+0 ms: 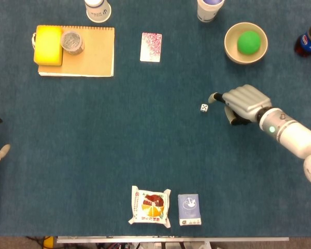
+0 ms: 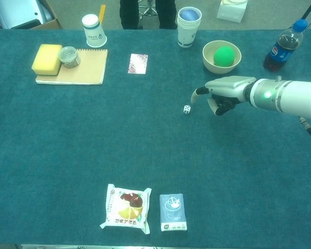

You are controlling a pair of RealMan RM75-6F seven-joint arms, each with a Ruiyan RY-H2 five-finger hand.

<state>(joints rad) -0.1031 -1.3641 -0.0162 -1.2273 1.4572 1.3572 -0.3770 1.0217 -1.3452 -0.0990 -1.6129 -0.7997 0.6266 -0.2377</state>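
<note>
dice [image 1: 204, 108] is seen lying on the blue table [image 1: 93, 145] in the head view, just beside the right hand [image 1: 242, 105]. nothing is held by that hand; one finger is stretched toward the dice and the others are curled.

in the chest view, dice [image 2: 186, 109] and right hand [image 2: 224, 95] are apart, below the bowl [image 2: 221, 64] with the green ball [image 2: 224, 54].

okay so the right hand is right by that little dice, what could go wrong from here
The dice is tiny and lies loose on the table, just apart from the right hand; a fingertip may knock it away rather than pinch it. The bowl with the green ball sits close behind; a swing could bump it.
</note>
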